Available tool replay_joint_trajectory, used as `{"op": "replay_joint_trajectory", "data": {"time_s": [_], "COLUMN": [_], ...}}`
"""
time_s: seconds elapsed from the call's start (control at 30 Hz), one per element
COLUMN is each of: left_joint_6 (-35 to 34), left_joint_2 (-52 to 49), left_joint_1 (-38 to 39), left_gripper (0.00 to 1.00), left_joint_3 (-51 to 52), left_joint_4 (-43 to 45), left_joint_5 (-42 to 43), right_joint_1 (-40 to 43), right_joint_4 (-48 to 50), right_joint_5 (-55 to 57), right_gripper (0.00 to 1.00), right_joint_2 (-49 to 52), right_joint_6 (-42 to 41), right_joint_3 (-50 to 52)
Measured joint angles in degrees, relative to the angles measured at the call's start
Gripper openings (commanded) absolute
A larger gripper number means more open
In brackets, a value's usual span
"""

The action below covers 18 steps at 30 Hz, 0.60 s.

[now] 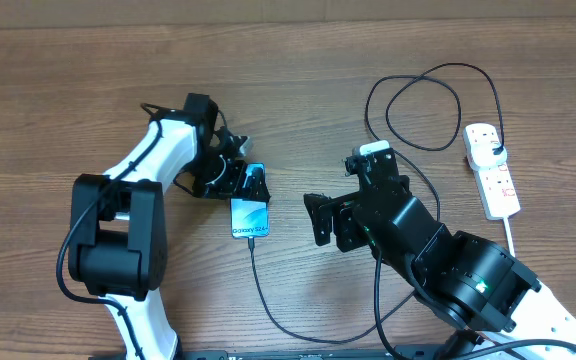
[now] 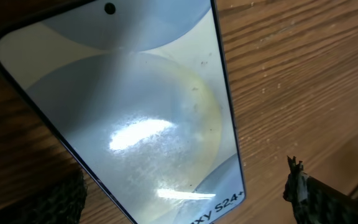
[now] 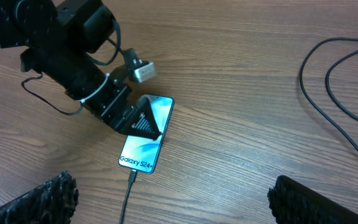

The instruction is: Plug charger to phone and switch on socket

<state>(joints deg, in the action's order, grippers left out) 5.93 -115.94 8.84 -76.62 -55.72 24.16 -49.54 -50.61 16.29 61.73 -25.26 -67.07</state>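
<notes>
Straddling phone's (image 3: 140,152) top end, left claw (image 3: 146,119) parted; right claw (image 3: 173,202) parted wide, empty.

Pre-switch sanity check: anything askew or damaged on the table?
Nothing stands out. The phone lies flat and intact, the charger meets its bottom end, and the socket sits flat at the right. The left gripper straddles the phone's top, jaws open; the right gripper is open and empty.

The left gripper (image 1: 248,185) covers the phone (image 1: 250,218) at its far end. Switches on the socket (image 1: 493,170) are too small to read.
</notes>
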Motion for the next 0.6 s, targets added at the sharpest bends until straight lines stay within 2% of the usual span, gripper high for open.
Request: {"op": "replay_joint_trajectory", "data": {"time_s": [0.23, 0.47, 0.6], "left_joint_6": [-0.6, -3.4, -5.2], "left_joint_2": [0.3, -0.4, 4.5], "left_joint_1": [1.5, 0.4, 0.2], "left_gripper": [1.0, 1.0, 1.0], "left_joint_3": [-0.6, -2.6, -3.0], "left_joint_4": [-0.3, -7.1, -9.2], "left_joint_5": [-7.8, -14.2, -14.9], "right_joint_1": [0.0, 0.0, 0.0], "right_joint_4": [0.0, 0.0, 0.0], "right_joint_5": [0.0, 0.0, 0.0], "right_gripper": [1.0, 1.0, 1.0], "right_joint_2": [0.0, 0.0, 0.0], "right_joint_6": [0.0, 0.0, 0.0], "right_joint_3": [0.0, 0.0, 0.0]}}
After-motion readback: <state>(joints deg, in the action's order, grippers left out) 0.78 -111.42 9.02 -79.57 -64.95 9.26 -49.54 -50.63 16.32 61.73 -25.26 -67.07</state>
